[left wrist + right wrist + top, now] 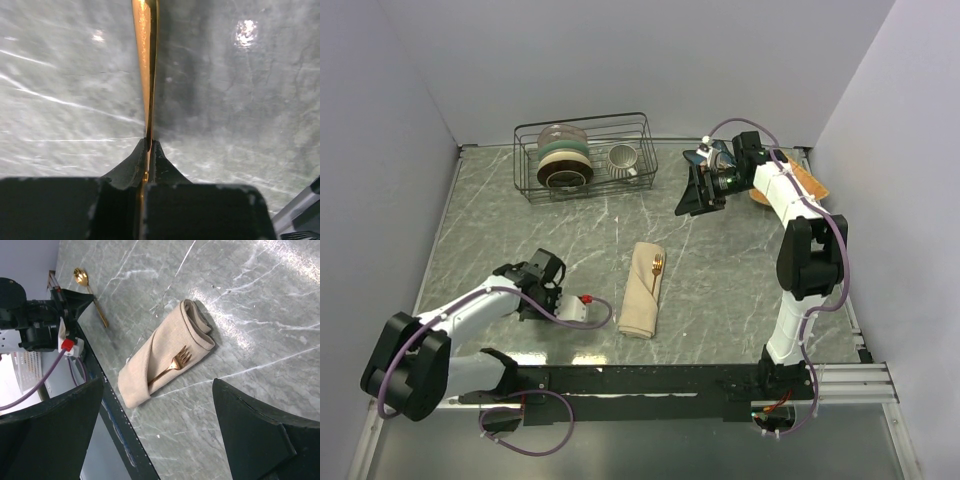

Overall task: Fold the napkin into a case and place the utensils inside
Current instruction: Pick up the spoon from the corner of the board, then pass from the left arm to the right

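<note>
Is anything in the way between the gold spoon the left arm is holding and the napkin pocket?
No, nothing I can see. The left gripper pinches the spoon, and only bare table lies between it and the napkin pocket, where the fork already sits.

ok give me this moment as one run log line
left pincer: shut on spoon | right pincer: open, far right | case: folded, fork tucked in | spoon: not yet in case

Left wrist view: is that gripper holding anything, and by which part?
Yes. The left gripper is shut on the gold spoon, pinching its thin handle edge-on. The bowl end sticks out free beyond the fingertips.
</note>
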